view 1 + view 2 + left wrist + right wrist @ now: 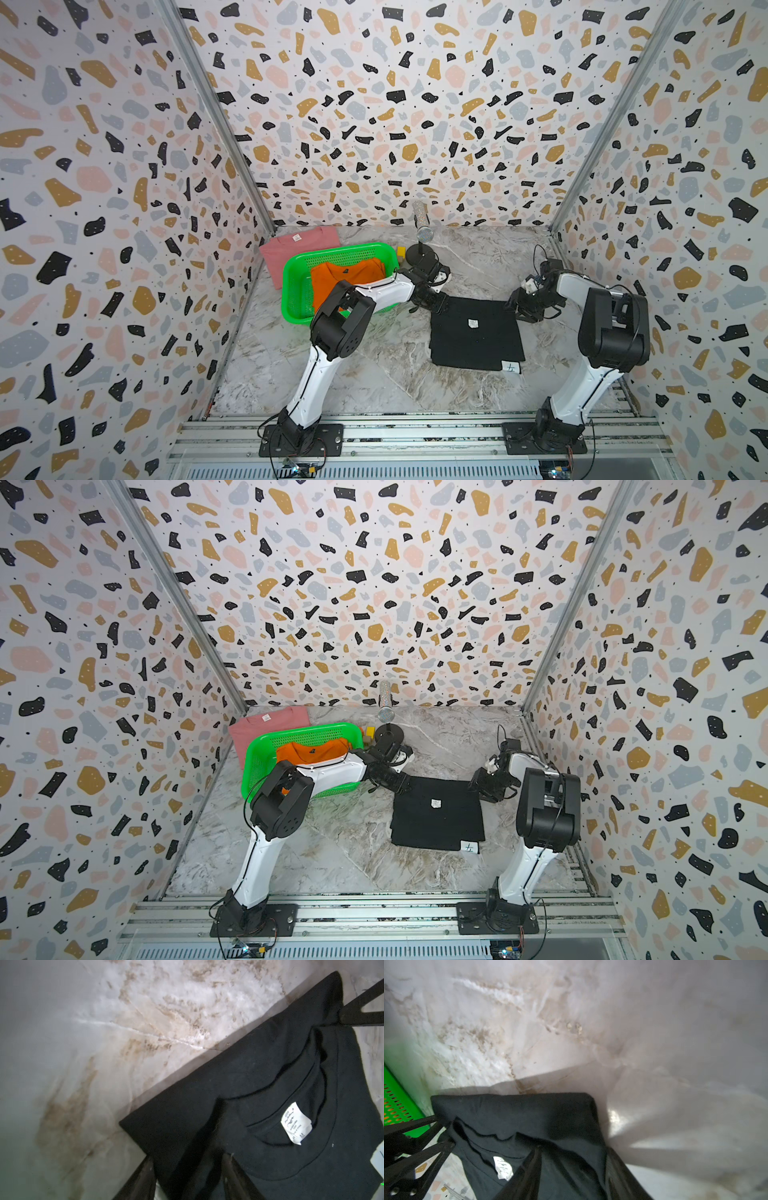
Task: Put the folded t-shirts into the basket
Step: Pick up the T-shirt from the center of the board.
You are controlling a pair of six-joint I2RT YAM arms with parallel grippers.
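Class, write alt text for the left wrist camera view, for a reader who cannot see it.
A folded black t-shirt, white neck label showing, lies on a marble table. The left gripper holds its two fingers apart at one corner of the shirt, the cloth between them.

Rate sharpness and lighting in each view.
Both top views: sharp and evenly lit. Left wrist: black shirt and label crisp, table hazy toward one side. Right wrist: table smeared and washed out, a glare patch beside the black shirt.
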